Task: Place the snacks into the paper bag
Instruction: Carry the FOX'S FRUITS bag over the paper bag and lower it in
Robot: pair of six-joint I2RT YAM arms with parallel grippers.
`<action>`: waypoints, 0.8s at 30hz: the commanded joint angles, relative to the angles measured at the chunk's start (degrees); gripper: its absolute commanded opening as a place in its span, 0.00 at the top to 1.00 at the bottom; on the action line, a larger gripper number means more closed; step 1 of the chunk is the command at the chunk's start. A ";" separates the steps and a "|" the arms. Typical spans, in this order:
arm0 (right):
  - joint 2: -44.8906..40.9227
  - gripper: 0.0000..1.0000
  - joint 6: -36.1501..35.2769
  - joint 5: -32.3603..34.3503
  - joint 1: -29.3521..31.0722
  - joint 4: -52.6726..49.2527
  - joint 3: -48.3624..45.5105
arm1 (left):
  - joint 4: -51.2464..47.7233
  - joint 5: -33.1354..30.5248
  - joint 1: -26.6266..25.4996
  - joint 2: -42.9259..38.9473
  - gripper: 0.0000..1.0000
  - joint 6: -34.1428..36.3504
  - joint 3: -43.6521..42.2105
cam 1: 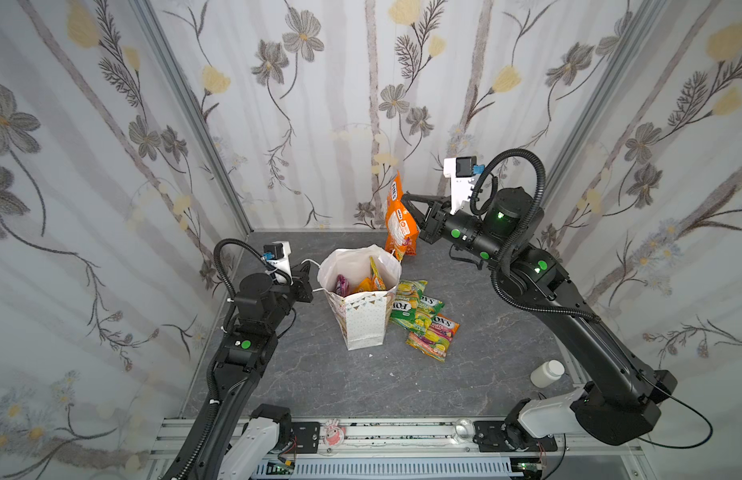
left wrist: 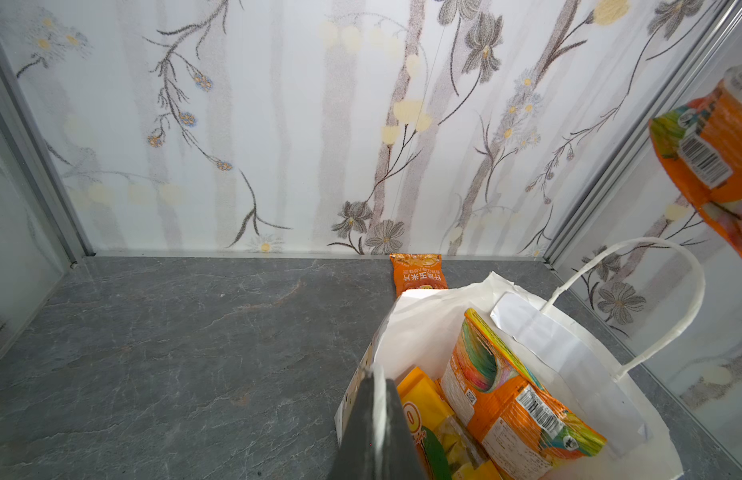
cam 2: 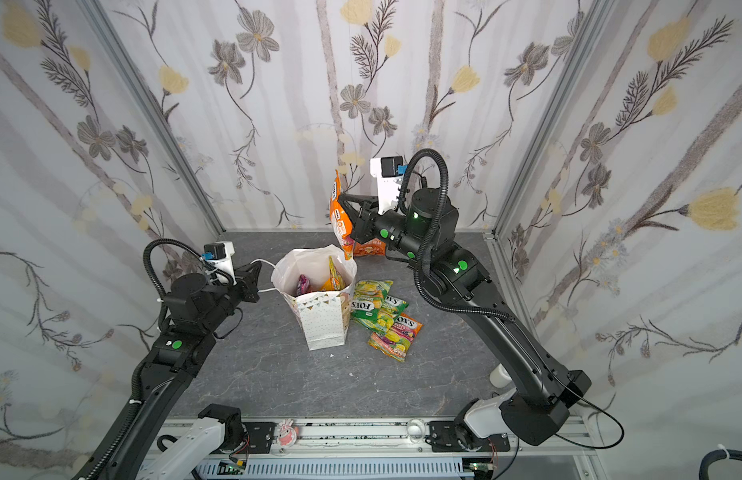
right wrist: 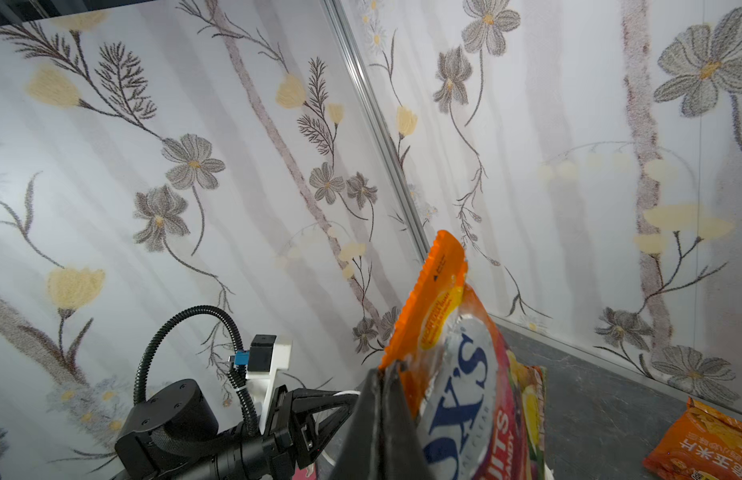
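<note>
Orange foil fills the right gripper (cam 1: 404, 200). Its jaws are pinched together on the edge of the held orange packet (cam 1: 398, 224), which hangs upright from the fingertips, off the table. The paper bag (cam 1: 363, 328) stands open below that gripper and a little toward the left gripper (left wrist: 377, 382). The packet's lower corner is close to the bag's far rim. The left gripper is closed on a white strip at the bag's near side, either the cord handle or the rim; we cannot tell which.

We judge the step in hand to be the drop. To do it well, we would carry the packet past the rim until it hangs over the free gap beside the packets already inside (cam 1: 371, 282). We would lower its bottom edge below the rim and only then part the jaws, since limp foil could catch the paper and tip the bag. The left grip should brace against that.

Three green-yellow packets (cam 1: 423, 318) lie beside the bag, on its right-arm side. A flat orange packet (cam 2: 369, 248) lies under the right gripper, by the wall.
</note>
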 commanded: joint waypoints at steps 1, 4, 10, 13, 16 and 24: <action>1.19 1.00 -1.31 -0.77 0.88 0.92 2.06 | 2.56 0.22 0.02 -0.10 1.00 -0.02 -0.16; 3.06 1.00 -1.79 -1.80 1.51 -0.18 4.14 | 2.56 0.31 0.02 -0.11 1.00 -0.02 -0.11; 6.53 1.00 -1.95 -3.33 3.40 -2.64 5.98 | 2.65 0.31 0.05 -0.14 1.00 -0.08 -0.08; 8.18 1.00 -2.55 -4.23 4.43 -4.02 6.02 | 3.03 0.63 0.02 -0.04 1.00 -0.44 -0.44; 9.48 1.00 -3.18 -5.06 5.02 -6.02 5.87 | 3.10 1.43 0.08 0.37 1.00 -0.69 -0.24; 12.26 1.00 -4.76 -5.71 7.07 -6.99 3.01 | 3.00 1.01 0.09 0.20 1.00 -0.42 -0.20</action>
